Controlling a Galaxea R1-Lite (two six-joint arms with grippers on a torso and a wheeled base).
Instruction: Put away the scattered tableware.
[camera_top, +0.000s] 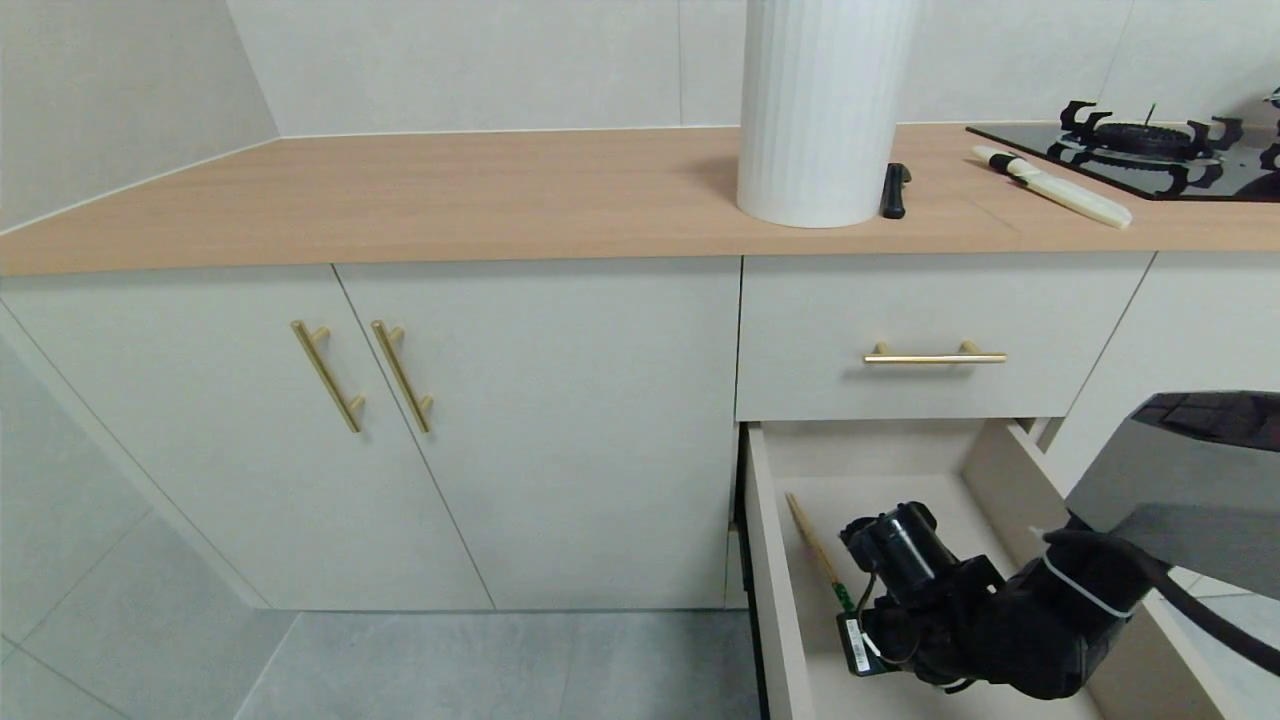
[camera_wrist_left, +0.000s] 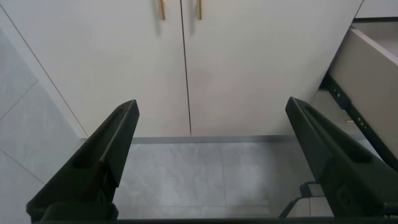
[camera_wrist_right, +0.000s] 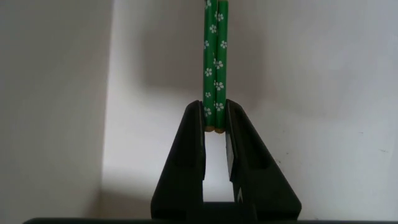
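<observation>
Inside the open drawer (camera_top: 772, 560), the right gripper (camera_wrist_right: 215, 118) is clamped on the green, flower-printed ends of a pair of chopsticks (camera_wrist_right: 214, 56) — pinched between its fingertips, they run away from it beside the drawer's left wall. The left gripper (camera_wrist_left: 211, 112) hangs spread wide before the cabinet doors (camera_wrist_left: 186, 62).

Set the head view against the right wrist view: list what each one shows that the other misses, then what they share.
Head view adds the wooden countertop with a white ribbed container, a pale knife and the hob, plus the closed cabinet doors. Right wrist view adds the white-flower print on the green chopsticks and the right gripper shut on their ends. Shared: the chopsticks and the open drawer they are held in.
</observation>
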